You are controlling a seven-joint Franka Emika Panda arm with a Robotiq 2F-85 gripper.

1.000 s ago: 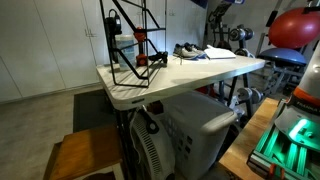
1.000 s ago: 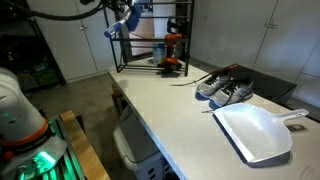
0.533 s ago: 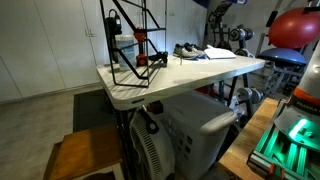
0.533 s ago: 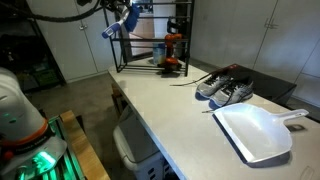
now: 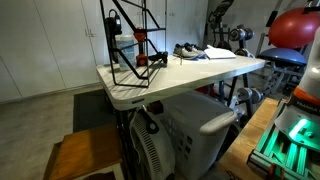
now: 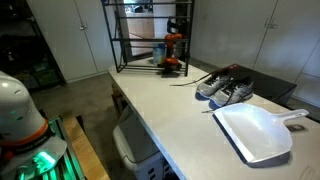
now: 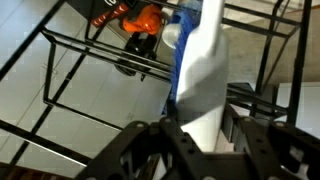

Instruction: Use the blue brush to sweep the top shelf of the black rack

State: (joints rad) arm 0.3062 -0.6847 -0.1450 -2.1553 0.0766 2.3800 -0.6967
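Observation:
The black rack (image 6: 150, 35) stands at the far end of the white table (image 6: 170, 125); it also shows in an exterior view (image 5: 125, 45). In the wrist view my gripper (image 7: 200, 132) is shut on the blue brush (image 7: 178, 62), which has a white body and a blue edge. The brush points away from me, over the rack's thin black wires (image 7: 90, 55). Whether it touches a shelf cannot be told. My gripper is out of frame in both exterior views.
An orange object (image 6: 172, 52) sits low in the rack, seen below the brush in the wrist view (image 7: 145, 20). Grey-and-white shoes (image 6: 225, 88) and a white dustpan (image 6: 255, 130) lie on the table. A closed door and wall stand behind the rack.
The gripper, earlier at the rack's upper left corner in an exterior view, has moved out of that frame. Nothing on the table has moved.

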